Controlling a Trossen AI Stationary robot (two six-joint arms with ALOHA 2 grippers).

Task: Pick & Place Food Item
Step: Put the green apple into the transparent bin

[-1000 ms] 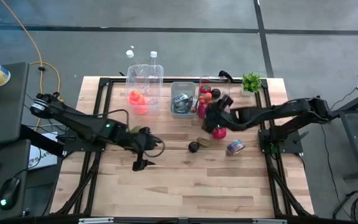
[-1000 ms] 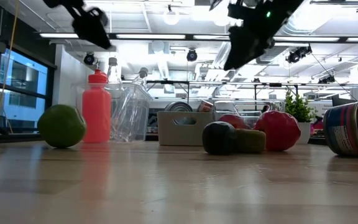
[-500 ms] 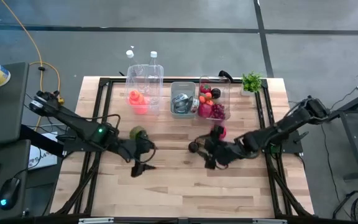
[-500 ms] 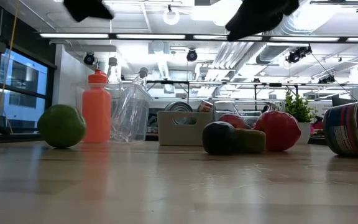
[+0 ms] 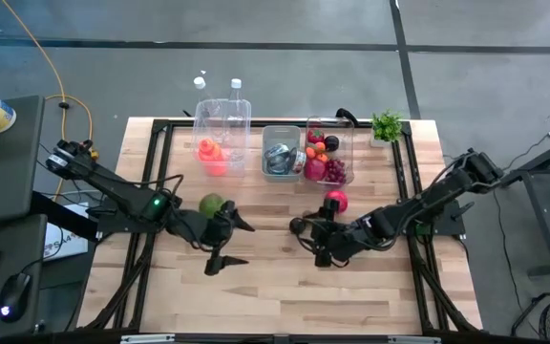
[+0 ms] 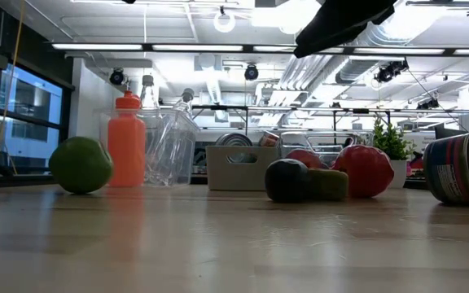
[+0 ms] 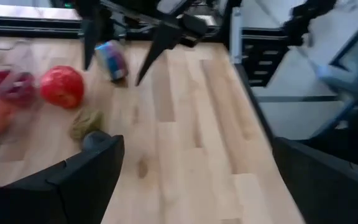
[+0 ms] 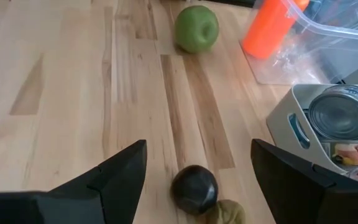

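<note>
A dark plum [image 8: 194,190] lies on the wood beside an olive-brown fruit [image 8: 225,213]; the high view shows the plum [image 5: 298,225] at mid-table. A red fruit [image 5: 336,201] sits just beyond, and a green apple [image 5: 211,204] lies to the left. My right gripper [image 5: 313,243] hangs open above and just near of the plum, its fingers [image 8: 126,171] wide apart. My left gripper [image 5: 233,244] is open too, raised near the apple and facing right. A tin can [image 7: 112,60] lies on its side under the right arm.
Along the far edge stand an orange bottle [image 5: 210,156] beside a clear container [image 5: 225,119], a grey bin of cans [image 5: 280,153], a clear tub of fruit [image 5: 327,151] and a small plant [image 5: 386,125]. Bare wood stretches toward the near edge.
My right gripper has swung from beside the fruit tub toward the near edge and now hangs over the dark plum. My left gripper has risen out of the low view and shifted slightly rightward. No object on the table has moved.
</note>
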